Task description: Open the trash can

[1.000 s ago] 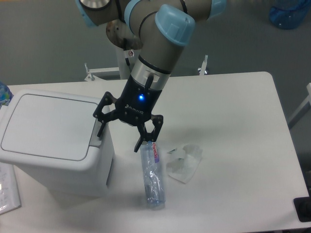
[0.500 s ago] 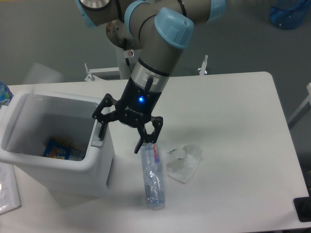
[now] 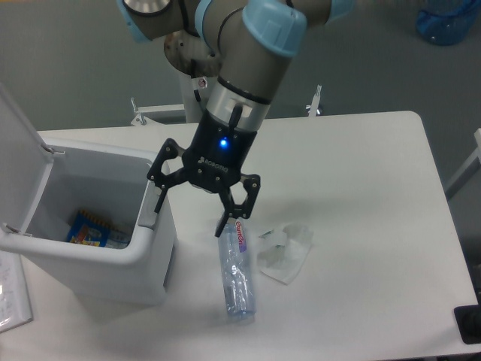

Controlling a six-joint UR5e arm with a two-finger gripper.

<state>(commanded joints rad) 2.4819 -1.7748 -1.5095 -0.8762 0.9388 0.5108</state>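
The trash can (image 3: 105, 259) is a large white boxy bin at the table's left. Its lid (image 3: 19, 162) stands swung up on the far left side, so the inside shows, with a blue and orange packet (image 3: 90, 229) at the bottom. The grey push-button tab (image 3: 148, 216) sits on the bin's right rim. My gripper (image 3: 190, 216) hangs open just right of that rim, one finger (image 3: 158, 197) right at the tab and the other over the table. Nothing is held between the fingers.
A clear plastic bottle (image 3: 236, 271) with a pink label lies on the table just below the gripper. A crumpled clear wrapper (image 3: 285, 248) lies to its right. Papers (image 3: 11, 293) poke out at the left edge. A dark object (image 3: 470, 325) sits at the bottom right corner.
The lid, shut a second ago, has sprung open and now stands upright on the left. The gripper has lifted and shifted slightly right, still open.
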